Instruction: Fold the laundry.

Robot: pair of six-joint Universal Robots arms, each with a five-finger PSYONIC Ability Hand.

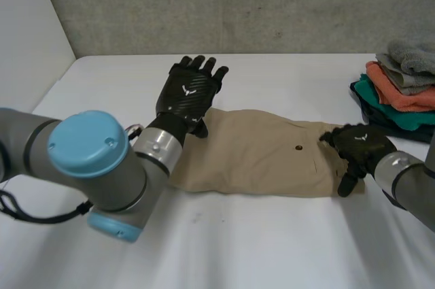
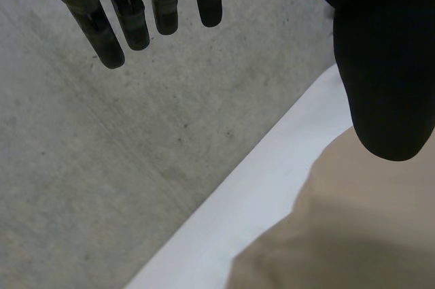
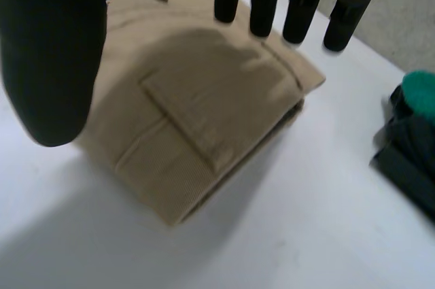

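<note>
Folded tan trousers (image 1: 262,156) lie flat across the middle of the white table (image 1: 272,248). My left hand (image 1: 189,92) hovers over their left end, fingers straight and spread, holding nothing; in its wrist view the fingers (image 2: 136,20) show against the grey wall and only the thumb is above the tan cloth (image 2: 353,234). My right hand (image 1: 360,147) is over the trousers' right end, the waistband. There the fingers (image 3: 299,3) and thumb (image 3: 51,51) are straight and spread above the waistband and pocket flap (image 3: 197,132), gripping no cloth.
A stack of folded laundry (image 1: 401,92) in grey, orange, teal and dark colours stands at the table's right edge, close to my right hand, with its teal and dark edge (image 3: 411,146) showing beside the waistband. A grey concrete wall (image 1: 224,3) runs behind the table.
</note>
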